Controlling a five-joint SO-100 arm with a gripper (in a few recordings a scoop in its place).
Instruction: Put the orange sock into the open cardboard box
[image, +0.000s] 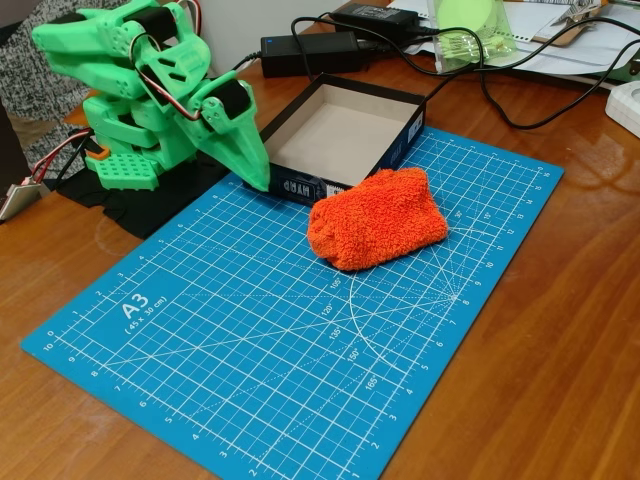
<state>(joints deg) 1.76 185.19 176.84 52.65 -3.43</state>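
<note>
The orange sock (377, 218), a fluffy folded lump, lies on the blue cutting mat (280, 330) just in front of the open cardboard box (405, 125). The box has dark navy walls with white print and a plain beige inside, with nothing in it. My green gripper (255, 170) is folded down at the left, its pointed fingers together and tips near the box's front left corner, well left of the sock. Nothing is between the fingers.
Two black power adapters (310, 52) and cables lie behind the box. A clear plastic bag (470, 35) and papers sit at the back right. The green arm base (130, 150) stands on the wooden table at the left.
</note>
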